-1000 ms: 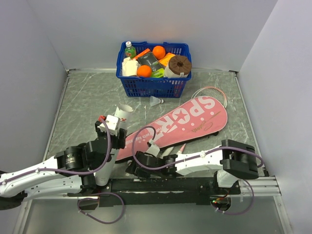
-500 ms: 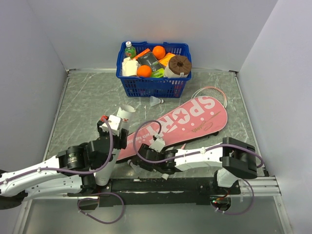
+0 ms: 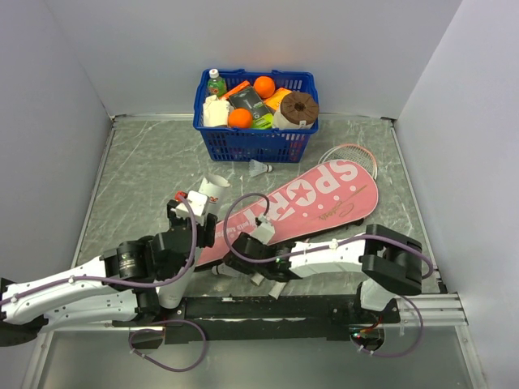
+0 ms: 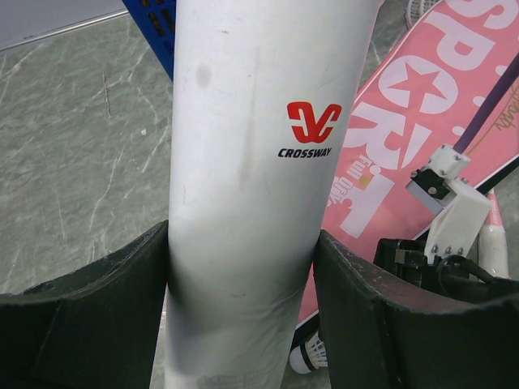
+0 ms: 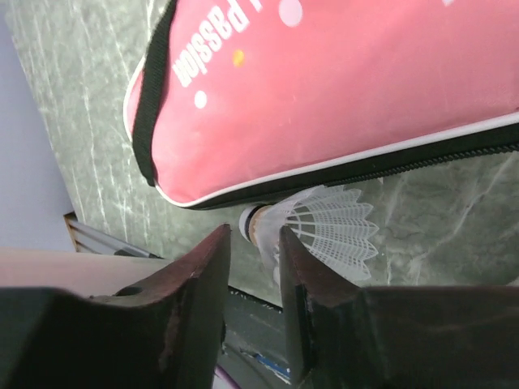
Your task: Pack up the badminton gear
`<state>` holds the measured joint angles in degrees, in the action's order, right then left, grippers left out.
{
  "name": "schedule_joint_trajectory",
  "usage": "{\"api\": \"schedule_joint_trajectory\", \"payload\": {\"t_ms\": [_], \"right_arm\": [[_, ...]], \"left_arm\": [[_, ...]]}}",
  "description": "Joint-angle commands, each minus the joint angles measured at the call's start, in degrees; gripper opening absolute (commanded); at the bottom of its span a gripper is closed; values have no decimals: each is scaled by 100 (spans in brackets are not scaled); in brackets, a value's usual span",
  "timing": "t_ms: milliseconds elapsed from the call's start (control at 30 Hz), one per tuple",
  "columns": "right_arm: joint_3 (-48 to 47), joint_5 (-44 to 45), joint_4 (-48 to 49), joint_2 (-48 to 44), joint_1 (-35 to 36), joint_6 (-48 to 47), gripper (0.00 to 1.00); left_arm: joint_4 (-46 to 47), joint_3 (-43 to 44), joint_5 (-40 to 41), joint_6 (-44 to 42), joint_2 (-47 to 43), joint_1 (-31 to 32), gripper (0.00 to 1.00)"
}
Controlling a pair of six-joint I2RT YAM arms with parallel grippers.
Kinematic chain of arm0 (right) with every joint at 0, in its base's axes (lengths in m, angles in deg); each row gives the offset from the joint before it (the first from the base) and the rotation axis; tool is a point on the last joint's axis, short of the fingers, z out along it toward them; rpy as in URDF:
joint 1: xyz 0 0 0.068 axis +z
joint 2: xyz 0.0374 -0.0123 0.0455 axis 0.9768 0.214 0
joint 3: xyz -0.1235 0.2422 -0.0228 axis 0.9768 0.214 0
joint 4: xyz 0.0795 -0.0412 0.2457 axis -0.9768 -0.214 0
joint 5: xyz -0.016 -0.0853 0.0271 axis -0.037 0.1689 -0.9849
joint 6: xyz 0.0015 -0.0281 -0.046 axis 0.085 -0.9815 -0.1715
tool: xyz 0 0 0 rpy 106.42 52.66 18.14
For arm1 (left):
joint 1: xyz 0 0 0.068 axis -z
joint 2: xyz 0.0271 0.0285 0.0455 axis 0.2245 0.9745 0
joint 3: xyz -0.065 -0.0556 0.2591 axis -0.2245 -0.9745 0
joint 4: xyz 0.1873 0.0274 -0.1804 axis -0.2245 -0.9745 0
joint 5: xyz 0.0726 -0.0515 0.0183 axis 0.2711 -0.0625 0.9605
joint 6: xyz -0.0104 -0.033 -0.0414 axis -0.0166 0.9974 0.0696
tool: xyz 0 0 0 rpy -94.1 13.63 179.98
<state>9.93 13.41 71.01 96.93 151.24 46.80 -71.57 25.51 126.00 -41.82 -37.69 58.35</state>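
My left gripper (image 3: 192, 220) is shut on the long white tube (image 3: 207, 190), holding it tilted above the table. The tube fills the left wrist view (image 4: 251, 146) between both fingers. The pink "SPORT" cover (image 3: 320, 201) lies diagonally across the table. My right gripper (image 3: 231, 267) is at the cover's near left end. In the right wrist view its jaws (image 5: 253, 243) stand narrowly apart, with the cork end of a white shuttlecock (image 5: 324, 231) at their tips, lying against the cover's black edge (image 5: 349, 174). A second shuttlecock (image 3: 259, 168) lies by the basket. A racket head (image 3: 354, 154) sticks out from behind the cover.
A blue basket (image 3: 255, 142) of groceries stands at the back centre. Grey walls close in the left, right and back. The black arm rail (image 3: 268, 306) runs along the near edge. A racket handle (image 4: 495, 243) shows beside the right gripper.
My right gripper has moved away toward the back, to the shuttlecock at the cover's near edge. My left gripper has shifted slightly right and away with the tube still in it.
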Motion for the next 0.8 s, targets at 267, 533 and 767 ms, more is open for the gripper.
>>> {"api": "schedule_joint_trajectory", "payload": {"t_ms": [267, 533, 767], "right_arm": [[579, -463, 875, -337, -162, -323, 0], [844, -15, -415, -1998, -189, -1245, 0], [440, 836, -2585, -4009, -294, -2379, 0]], "left_arm": [[-87, -89, -328, 462, 98, 39, 1], [458, -107, -969, -232, 290, 48, 1], [766, 358, -1294, -1293, 1125, 48, 1]]}}
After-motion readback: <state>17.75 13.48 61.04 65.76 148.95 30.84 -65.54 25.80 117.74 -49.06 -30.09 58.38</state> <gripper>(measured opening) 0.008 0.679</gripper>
